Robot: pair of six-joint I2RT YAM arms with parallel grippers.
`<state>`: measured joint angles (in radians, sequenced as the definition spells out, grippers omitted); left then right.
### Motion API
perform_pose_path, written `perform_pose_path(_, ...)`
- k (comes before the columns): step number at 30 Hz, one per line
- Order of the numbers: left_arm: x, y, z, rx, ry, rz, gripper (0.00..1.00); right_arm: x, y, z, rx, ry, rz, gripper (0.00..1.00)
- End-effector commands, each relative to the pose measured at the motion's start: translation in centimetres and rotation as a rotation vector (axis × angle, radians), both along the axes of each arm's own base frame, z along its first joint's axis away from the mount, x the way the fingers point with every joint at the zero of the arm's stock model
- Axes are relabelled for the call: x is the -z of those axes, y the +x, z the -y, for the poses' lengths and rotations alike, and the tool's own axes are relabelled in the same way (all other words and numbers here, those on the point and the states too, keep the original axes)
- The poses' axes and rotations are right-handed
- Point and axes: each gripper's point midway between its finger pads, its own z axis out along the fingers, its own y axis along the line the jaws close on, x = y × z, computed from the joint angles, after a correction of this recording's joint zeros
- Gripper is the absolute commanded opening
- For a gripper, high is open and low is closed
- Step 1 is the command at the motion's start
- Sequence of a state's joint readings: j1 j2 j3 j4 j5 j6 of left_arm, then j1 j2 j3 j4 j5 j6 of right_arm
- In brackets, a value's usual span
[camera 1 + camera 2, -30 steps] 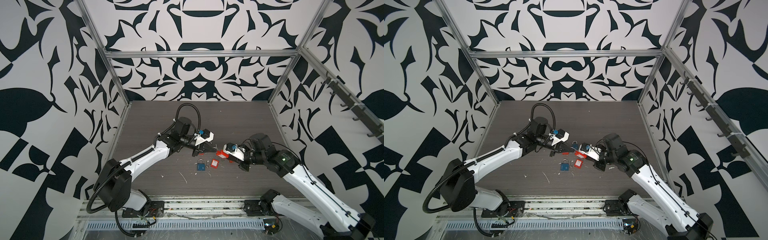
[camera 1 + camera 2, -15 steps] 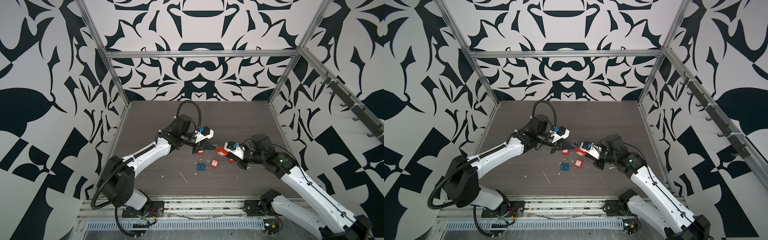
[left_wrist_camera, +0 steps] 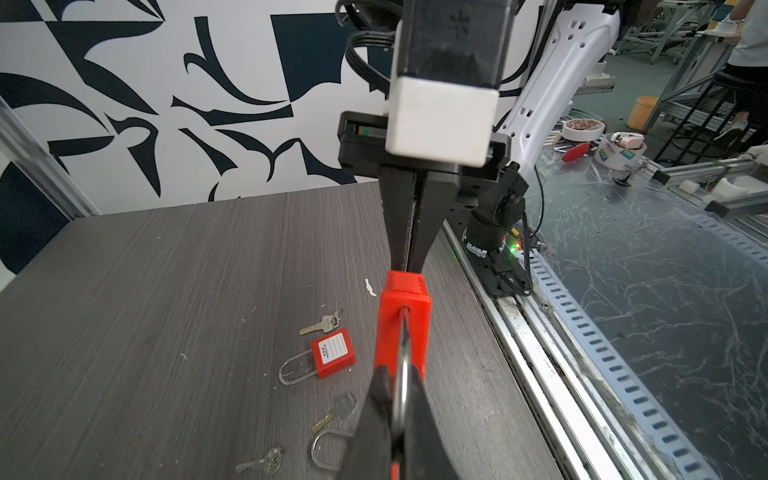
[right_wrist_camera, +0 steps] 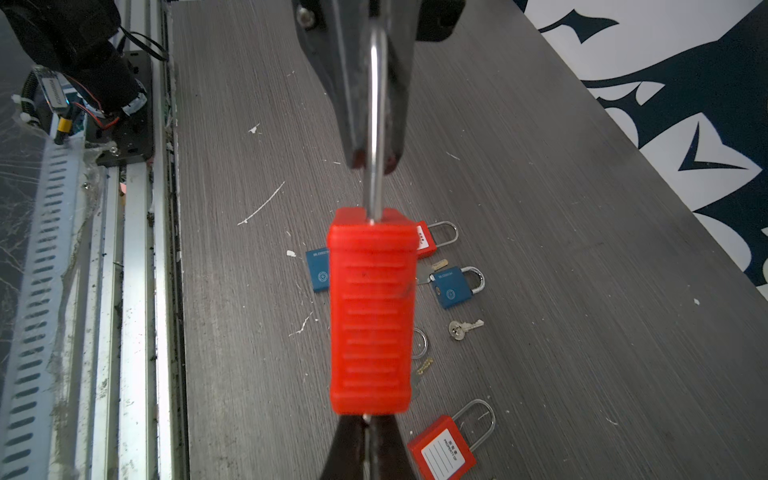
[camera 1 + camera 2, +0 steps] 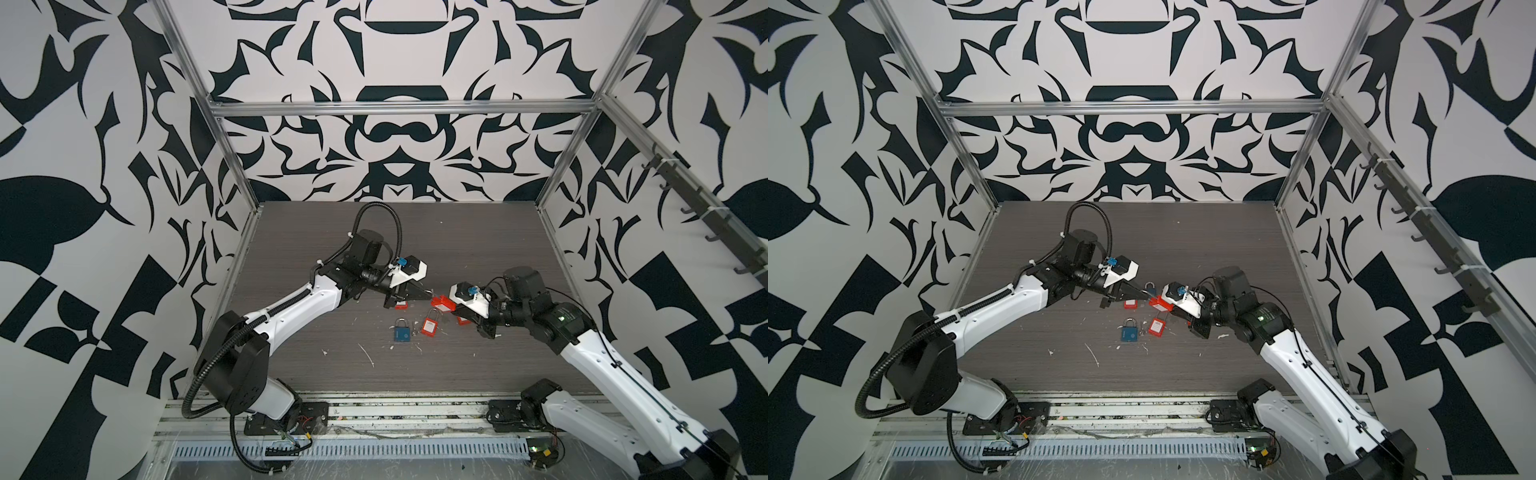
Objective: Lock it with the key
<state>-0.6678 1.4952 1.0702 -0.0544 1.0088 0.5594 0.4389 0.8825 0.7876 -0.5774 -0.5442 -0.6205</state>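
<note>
Top views: my two white-and-black arms meet above the dark, wood-grained table (image 5: 457,249). My left gripper (image 5: 429,294) and right gripper (image 5: 454,309) bracket one red padlock (image 5: 440,302), which is held off the surface near the table's middle. Below it lie a blue padlock (image 5: 401,333) and a loose red padlock (image 5: 429,327). Left wrist view: the tapered black fingers of my left gripper (image 3: 400,376) are clamped on the smooth steel shackle (image 3: 401,399). The red padlock (image 3: 388,324), a ribbed plastic block, runs from there to my right gripper (image 3: 405,266), whose tips meet at its far end. On the table I count one labelled loose red padlock (image 3: 332,353) and three loose keys (image 3: 322,325). Right wrist view: the jaws of my right gripper (image 4: 365,426) are together, pinching a sliver of metal, the key (image 4: 365,417), at the base of the red padlock (image 4: 372,311). The shackle (image 4: 376,104) vanishes between the fingers of my left gripper (image 4: 374,162). Lying loose here are two of the blue padlock (image 4: 455,286) kind, two red, and one silver key in plain sight.
</note>
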Motion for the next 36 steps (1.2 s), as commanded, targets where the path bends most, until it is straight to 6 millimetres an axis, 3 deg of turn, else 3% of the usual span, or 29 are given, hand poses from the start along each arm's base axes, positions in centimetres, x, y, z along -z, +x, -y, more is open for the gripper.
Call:
perform_pose_path(1, -2.4, 0.4, -0.2, 0.025, -0.063, 0.054, 0.0, 3.3, 0.3, 3.0, 0.107, -0.167, -0.033, 0.0)
perform_pose_path(8, -1.7, 1.5, 0.6, 0.001, -0.034, -0.049, 0.0, 2.2, 2.2, 4.4, 0.194, -0.206, 0.106, 0.0)
perform_pose_path(20, -1.1, 3.5, 1.7, -0.022, -0.003, -0.222, 0.0, 1.0, 1.2, 3.9, 0.155, -0.16, 0.132, 0.0)
perform_pose_path(27, -1.1, 2.6, 1.0, 0.009, -0.061, -0.011, 0.0, 1.3, -1.8, 2.1, 0.022, -0.105, -0.049, 0.0)
perform_pose_path(36, -1.1, 2.0, 0.1, 0.003, -0.05, 0.103, 0.0, 1.5, -3.6, 0.7, -0.063, -0.065, -0.242, 0.0)
